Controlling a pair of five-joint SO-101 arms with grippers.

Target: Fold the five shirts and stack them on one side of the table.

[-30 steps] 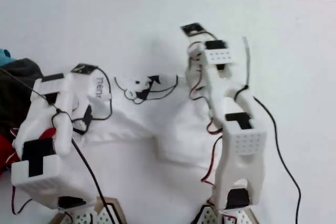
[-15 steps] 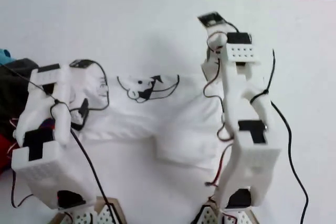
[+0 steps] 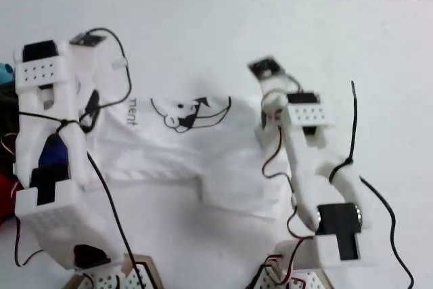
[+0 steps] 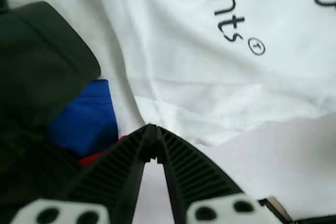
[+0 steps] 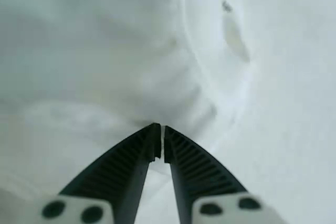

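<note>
Left gripper and right gripper are hovering closed, empty, over the shirt; probably mid-fold, next needing edge grabs.

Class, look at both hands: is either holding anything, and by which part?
Nothing appears to be held. The left hand and right hand are both shut over the white shirt, with no cloth pinched.

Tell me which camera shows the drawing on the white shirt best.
The high view: the whole drawing lies open on the white shirt. The left wrist view catches just its edge beside the lettering; the right wrist view, one curved line.
</note>
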